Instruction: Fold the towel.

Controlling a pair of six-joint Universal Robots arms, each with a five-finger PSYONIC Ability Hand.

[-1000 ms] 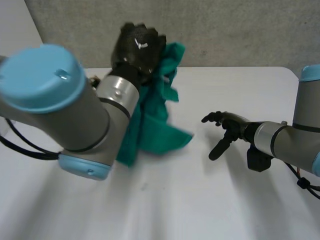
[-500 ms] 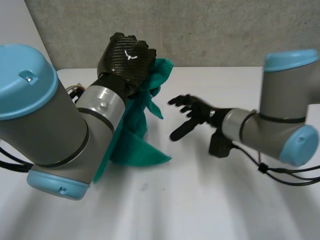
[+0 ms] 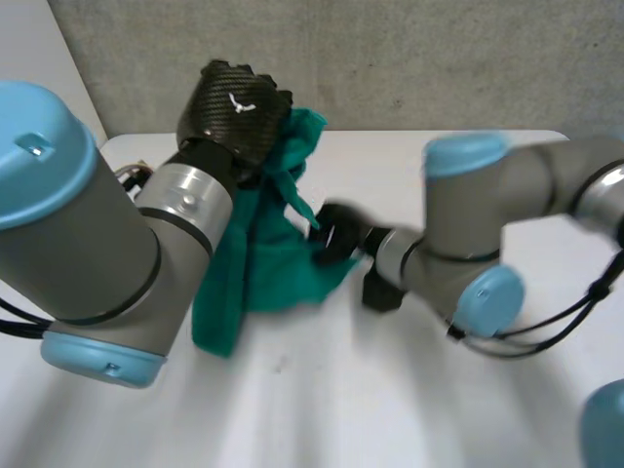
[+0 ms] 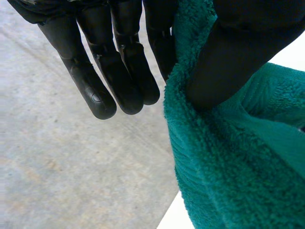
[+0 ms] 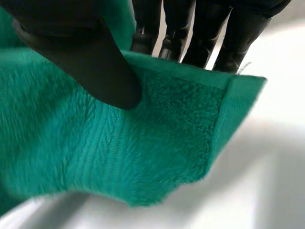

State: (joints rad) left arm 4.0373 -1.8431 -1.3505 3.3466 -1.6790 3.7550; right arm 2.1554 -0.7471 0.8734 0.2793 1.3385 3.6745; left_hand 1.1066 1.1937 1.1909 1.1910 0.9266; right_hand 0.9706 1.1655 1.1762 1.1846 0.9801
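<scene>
Two hands hold one green towel [image 3: 261,265] above the white table [image 3: 322,400]: the left hand [image 3: 237,109] pinches its raised top, while the right hand [image 3: 337,234] pinches a lower corner between thumb and fingers.

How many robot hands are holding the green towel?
2. The left hand pinches the towel at its top, lifted high; the right hand pinches a lower corner.
</scene>
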